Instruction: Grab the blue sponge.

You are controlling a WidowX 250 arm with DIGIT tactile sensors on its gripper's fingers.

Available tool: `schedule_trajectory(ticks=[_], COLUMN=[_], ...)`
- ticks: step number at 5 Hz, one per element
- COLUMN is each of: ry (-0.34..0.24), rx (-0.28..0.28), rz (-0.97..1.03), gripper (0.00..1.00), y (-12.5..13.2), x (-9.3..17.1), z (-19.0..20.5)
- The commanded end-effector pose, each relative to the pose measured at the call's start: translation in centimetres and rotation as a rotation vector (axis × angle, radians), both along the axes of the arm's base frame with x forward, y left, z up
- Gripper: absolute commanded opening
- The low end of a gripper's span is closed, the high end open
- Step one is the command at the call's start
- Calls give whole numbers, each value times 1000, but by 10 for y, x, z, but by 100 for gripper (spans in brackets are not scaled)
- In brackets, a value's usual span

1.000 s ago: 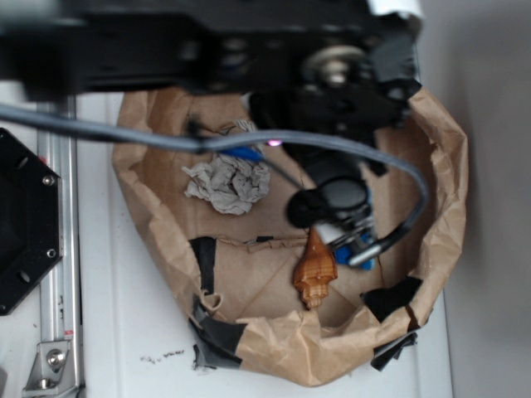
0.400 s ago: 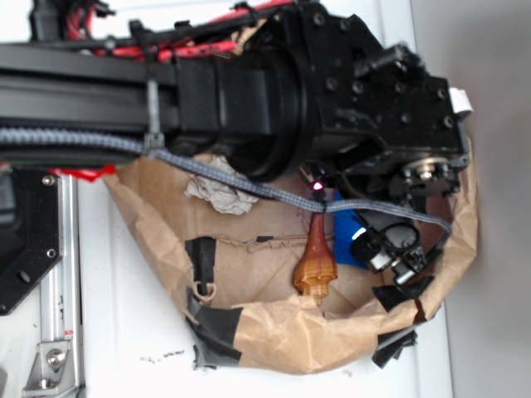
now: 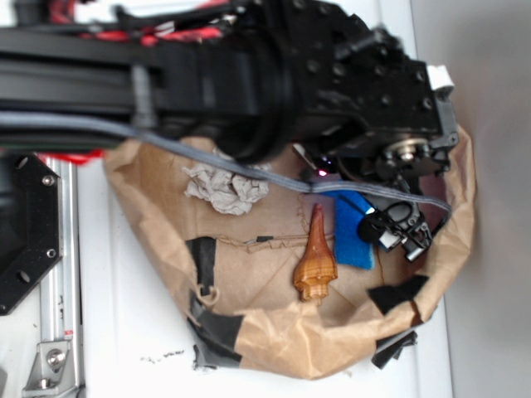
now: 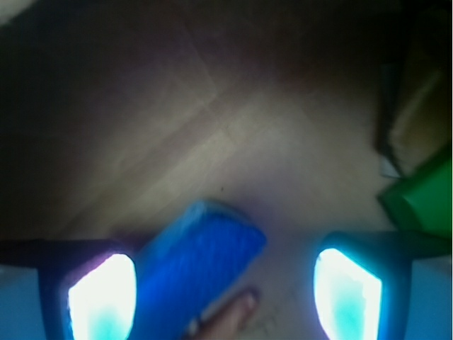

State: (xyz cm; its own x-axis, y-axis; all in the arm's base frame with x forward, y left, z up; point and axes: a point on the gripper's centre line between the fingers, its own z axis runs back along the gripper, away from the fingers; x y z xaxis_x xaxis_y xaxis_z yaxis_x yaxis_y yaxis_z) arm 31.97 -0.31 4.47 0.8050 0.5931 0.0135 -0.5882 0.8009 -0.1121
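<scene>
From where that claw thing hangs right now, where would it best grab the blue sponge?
Probably across the short width of the blue sponge, coming straight down. It lies flat on the brown paper, so only its long side edges offer purchase. The open end effector already has the sponge's end between its fingers, near one finger. The shell lies close alongside.

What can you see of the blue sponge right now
The blue sponge is a flat, bright blue rectangular pad with a rough, pebbled surface and a rounded corner. It lies flat on the brown paper, right beside the orange shell. From the wrist it sits between the open gripper fingers, nearer the left one, not yet clamped.
</scene>
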Motion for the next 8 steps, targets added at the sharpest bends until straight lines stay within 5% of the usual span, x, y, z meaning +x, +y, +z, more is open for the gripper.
schedule_trajectory(ticks=[1, 2, 3, 4, 6, 7, 8], ry=[93, 127, 91, -21, -121, -42, -30], rx=[-83, -19, 3, 132, 280, 309, 228], rz=[-46, -134, -379, -616, -890, -824, -802], gripper=[0, 0, 0, 0, 0, 0, 0], y=[-26, -23, -18, -17, -22, -26, -28], x=[-10, -25, -31, -23, -24, -34, -45], z=[-31, 1, 50, 90, 131, 131, 127])
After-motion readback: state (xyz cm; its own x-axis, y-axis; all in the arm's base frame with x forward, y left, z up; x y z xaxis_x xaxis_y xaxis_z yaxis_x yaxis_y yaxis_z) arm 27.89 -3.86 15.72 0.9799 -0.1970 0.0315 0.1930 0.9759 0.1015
